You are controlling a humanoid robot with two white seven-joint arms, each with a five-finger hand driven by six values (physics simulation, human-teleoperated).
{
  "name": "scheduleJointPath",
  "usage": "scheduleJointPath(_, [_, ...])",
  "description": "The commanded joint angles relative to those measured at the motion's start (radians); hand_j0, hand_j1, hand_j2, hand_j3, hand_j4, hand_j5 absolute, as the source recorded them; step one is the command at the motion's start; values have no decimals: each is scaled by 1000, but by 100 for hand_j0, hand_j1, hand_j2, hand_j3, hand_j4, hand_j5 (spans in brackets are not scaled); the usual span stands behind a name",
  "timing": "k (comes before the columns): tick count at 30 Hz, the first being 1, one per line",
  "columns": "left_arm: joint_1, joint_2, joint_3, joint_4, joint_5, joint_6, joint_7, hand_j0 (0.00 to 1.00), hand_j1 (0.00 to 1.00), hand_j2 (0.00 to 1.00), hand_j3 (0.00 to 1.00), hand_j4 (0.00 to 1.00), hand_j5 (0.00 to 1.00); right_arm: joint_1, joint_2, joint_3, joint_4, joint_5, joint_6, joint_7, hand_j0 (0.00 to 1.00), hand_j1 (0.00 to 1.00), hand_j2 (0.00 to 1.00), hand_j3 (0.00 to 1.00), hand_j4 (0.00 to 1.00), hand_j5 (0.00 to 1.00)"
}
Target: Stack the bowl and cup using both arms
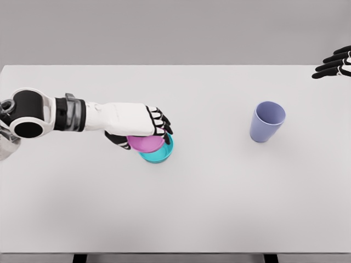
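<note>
white bench (pixel 181 213) fills the lower view, bare front part closest to camera. left arm comes in from the left edge, reaching across toward bench middle-left. left hand (pixel 143 130) palm down, black fingers (pixel 162 124) curled over the rim of a pink bowl (pixel 146 143), gripping it from above. pink bowl is held just over a teal bowl (pixel 159 153), off to its upper left, not nested yet. teal bowl pokes out to the lower right of the pink one, resting on the bench. lavender cup (pixel 267 121) stands upright on the bench, mouth open toward the top, well apart from the bowls on the right side. nothing touching the cup. right hand (pixel 334 64) at the far upper right corner, off past the bench's back edge, fingers stretched out and relaxed, holding nothing, well apart from the cup.
</note>
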Motion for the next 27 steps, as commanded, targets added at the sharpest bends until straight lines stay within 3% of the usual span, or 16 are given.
scheduleJointPath(1, [0,-10,-2,1,3,5,-2,75,75,75,75,75,75,0,2,0,0,-5,3,-1,100,100,100,100,100,100])
scheduleJointPath(14, [3,-32,-18,12,-14,8,-2,75,75,75,75,75,75,20,9,-1,0,-5,3,-1,100,100,100,100,100,100])
scheduleJointPath(27, [8,-44,-24,20,-32,11,-2,75,75,75,75,75,75,-3,8,-6,0,2,3,-1,100,100,100,100,100,100])
